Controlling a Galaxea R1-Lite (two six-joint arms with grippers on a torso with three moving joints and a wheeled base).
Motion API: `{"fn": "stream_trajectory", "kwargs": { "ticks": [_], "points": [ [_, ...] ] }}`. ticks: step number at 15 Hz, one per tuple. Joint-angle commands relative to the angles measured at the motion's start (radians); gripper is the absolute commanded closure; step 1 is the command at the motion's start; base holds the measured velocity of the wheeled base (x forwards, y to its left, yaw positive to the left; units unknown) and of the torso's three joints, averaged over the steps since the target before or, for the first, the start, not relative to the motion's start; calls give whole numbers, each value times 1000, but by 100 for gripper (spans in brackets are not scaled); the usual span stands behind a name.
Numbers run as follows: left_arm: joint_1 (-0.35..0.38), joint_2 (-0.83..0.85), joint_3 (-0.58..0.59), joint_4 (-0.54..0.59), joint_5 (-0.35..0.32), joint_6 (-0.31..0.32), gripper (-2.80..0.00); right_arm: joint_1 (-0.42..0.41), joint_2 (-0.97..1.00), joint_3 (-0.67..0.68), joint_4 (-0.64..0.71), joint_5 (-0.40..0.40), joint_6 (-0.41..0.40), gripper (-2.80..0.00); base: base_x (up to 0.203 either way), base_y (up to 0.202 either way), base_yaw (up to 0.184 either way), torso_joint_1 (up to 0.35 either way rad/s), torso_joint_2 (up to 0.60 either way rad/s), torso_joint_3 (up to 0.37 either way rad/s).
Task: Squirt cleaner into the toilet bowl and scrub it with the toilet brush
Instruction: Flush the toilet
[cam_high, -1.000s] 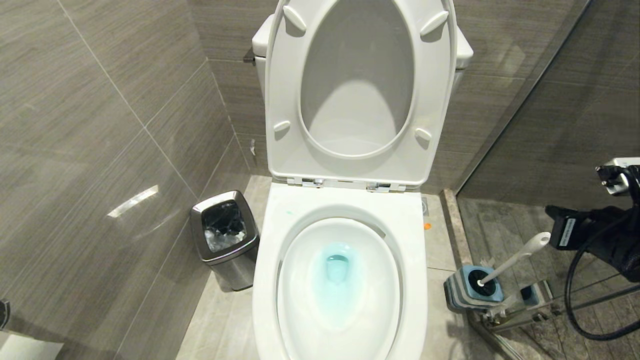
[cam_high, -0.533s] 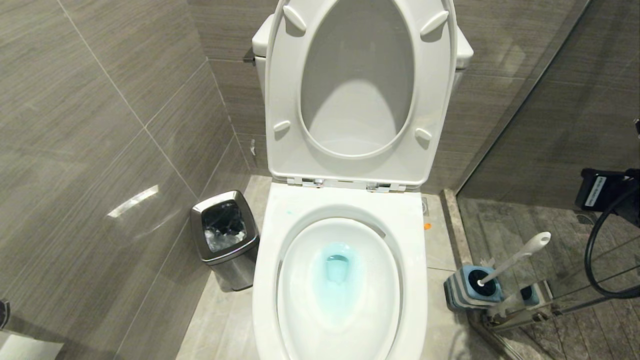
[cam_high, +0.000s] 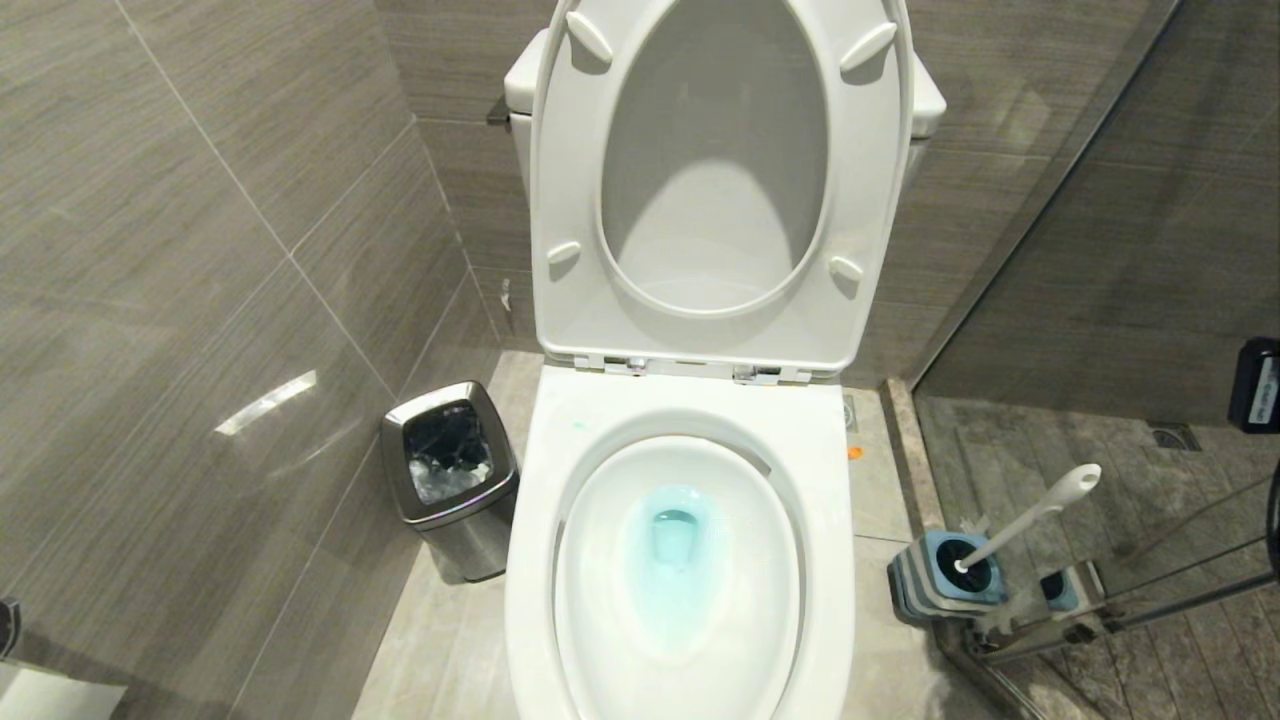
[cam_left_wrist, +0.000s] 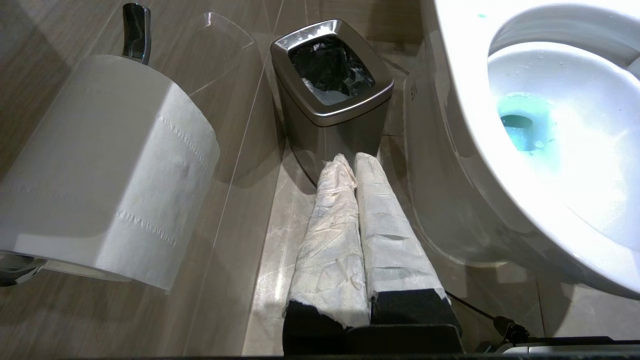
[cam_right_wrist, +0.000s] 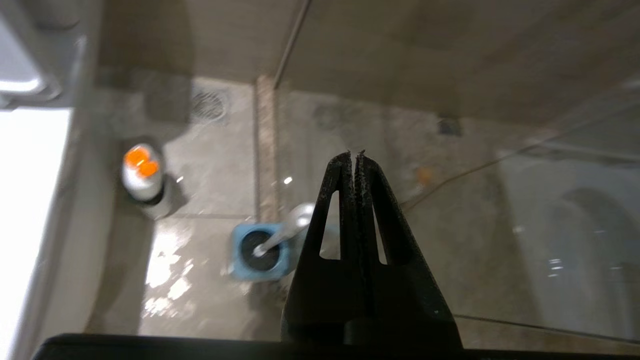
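The white toilet bowl (cam_high: 600, 580) stands open in the middle of the head view, with turquoise cleaner (cam_high: 672, 560) pooled at its bottom. The same cleaner (cam_left_wrist: 525, 120) shows in the left wrist view. The toilet brush (cam_high: 1030, 520) leans with its white handle up in a blue-grey holder (cam_high: 935, 580) on the floor right of the toilet. My right gripper (cam_right_wrist: 354, 152) hovers above the brush (cam_right_wrist: 287, 230), shut and empty, apart from the handle. Only a black part of the right arm (cam_high: 1262, 385) shows at the head view's right edge. My left gripper (cam_left_wrist: 348, 159), its fingers wrapped in white, is shut and empty, low beside the bowl.
A small steel bin (cam_high: 450, 475) stands left of the toilet, in front of the left gripper. A toilet-paper roll (cam_left_wrist: 100, 165) hangs on the left wall. A white bottle with an orange top (cam_right_wrist: 141, 172) stands by the toilet's right side. A glass partition (cam_high: 1100, 250) is behind the brush holder. Seat and lid (cam_high: 720, 180) are raised.
My right arm has drawn away from the brush handle toward the right and up, almost leaving the head view. The brush, the bowl and the left arm have not moved.
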Motion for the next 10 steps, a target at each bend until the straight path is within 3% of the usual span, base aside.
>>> {"fn": "stream_trajectory", "kwargs": {
  "ticks": [1, 4, 8, 10],
  "points": [
    [2, 0, 0, 0, 0, 0, 0, 2, -12, -22, -5, -26, -35, 0, 0, 0, 0, 0, 0, 0],
    [1, 0, 0, 0, 0, 0, 0, 5, 12, -53, 6, -24, -78, 0, 0, 0, 0, 0, 0, 0],
    [1, 0, 0, 0, 0, 0, 0, 49, 61, -128, 143, -14, 51, 0, 0, 0, 0, 0, 0, 0],
    [0, 0, 0, 0, 0, 0, 0, 65, 65, -157, 211, 38, 61, 0, 0, 0, 0, 0, 0, 0]
  ]
}}
